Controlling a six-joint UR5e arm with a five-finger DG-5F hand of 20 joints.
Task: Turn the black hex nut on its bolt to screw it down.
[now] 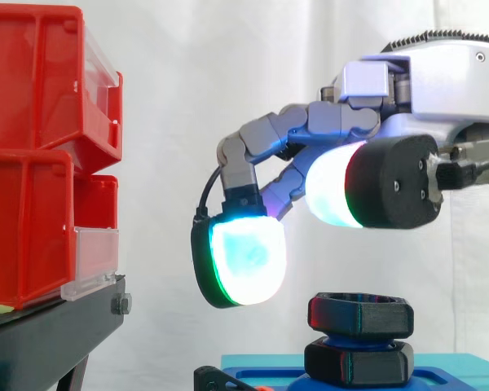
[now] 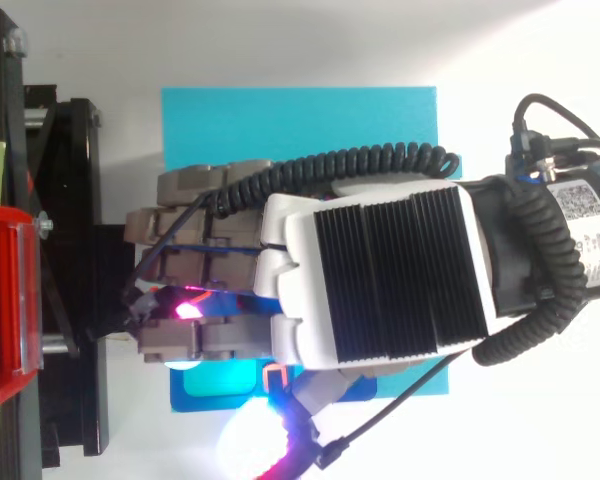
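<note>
1. Starting nearest the side camera, note the thumb pad [image 1: 334, 183]: it glows white, hangs above the black hex nut [image 1: 360, 314], and touches nothing.
2. Treat the hand [image 1: 424, 90] as not yet engaged. Its fingers are curled downward and clasp nothing, with a wide gap between the thumb and the cyan finger pad [image 1: 244, 257].
3. Find the nut below that gap, at the top of a blue bolt [image 1: 342, 337] that stands upright on the teal base plate [image 2: 280, 120]. A second black nut [image 1: 359, 362] sits lower on the same bolt, apart from the first.
4. Centre the gap over the bolt before you lower. The finger pad seems to hang to the bin side of the nut, though depth is hard to judge from the side.
5. Lower straight, set pads on opposite flats, squeeze lightly, then turn about the bolt's axis. A skewed pinch will likely slip off a corner.
6. Keep your fingers clear of the red bins [image 1: 33, 155] on the black stand [image 1: 49, 334] beyond.
</note>
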